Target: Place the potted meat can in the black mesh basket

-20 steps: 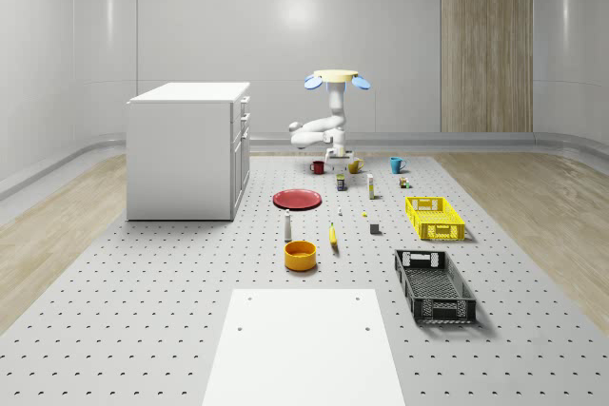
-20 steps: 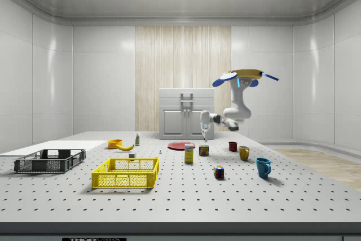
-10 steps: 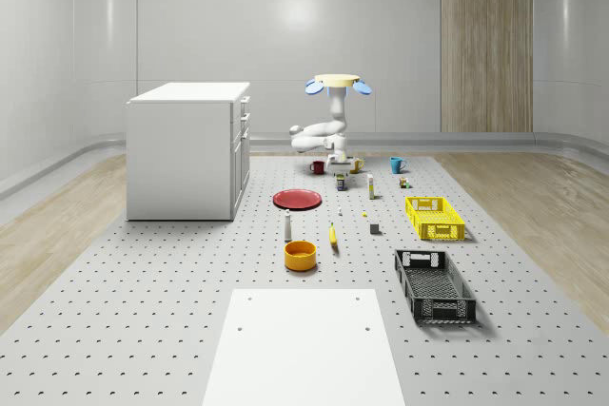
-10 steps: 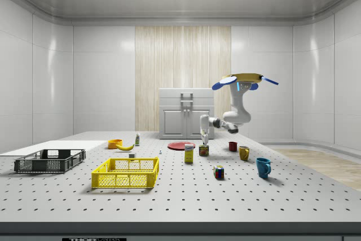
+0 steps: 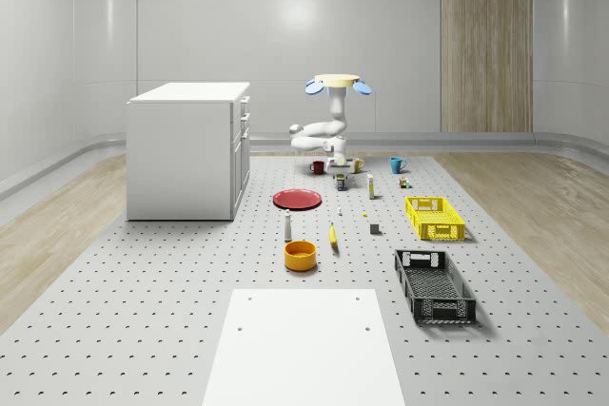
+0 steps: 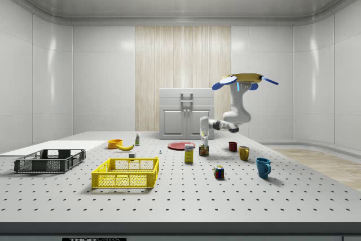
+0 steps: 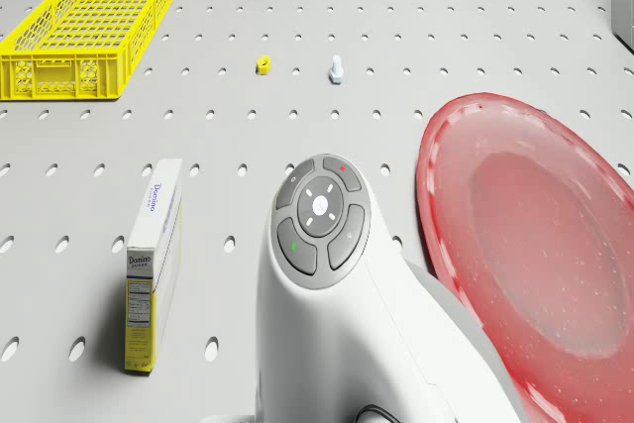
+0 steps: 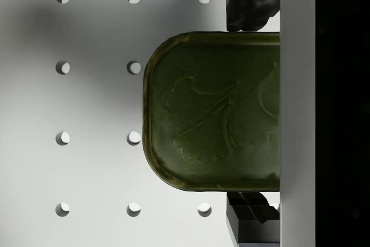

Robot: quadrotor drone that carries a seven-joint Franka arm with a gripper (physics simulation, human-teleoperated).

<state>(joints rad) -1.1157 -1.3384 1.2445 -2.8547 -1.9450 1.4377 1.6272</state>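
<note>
Gripper (image 8: 248, 111) had dropped lower onto the can (image 8: 214, 111); fingers (image 8: 251, 7) spread either side, not yet pinching; drone (image 5: 337, 83) hovered above.

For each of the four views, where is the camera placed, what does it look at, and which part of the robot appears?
Whole-scene view: high, off the robot; table, hovering drone.
Side view: beside the table; arm, claw over potted meat can.
Drone view: on the drone, looking down; arm's wrist, red plate.
Wrist view: along the claw; fingers flank the can.
Shared: side and wrist views show the can.
</note>
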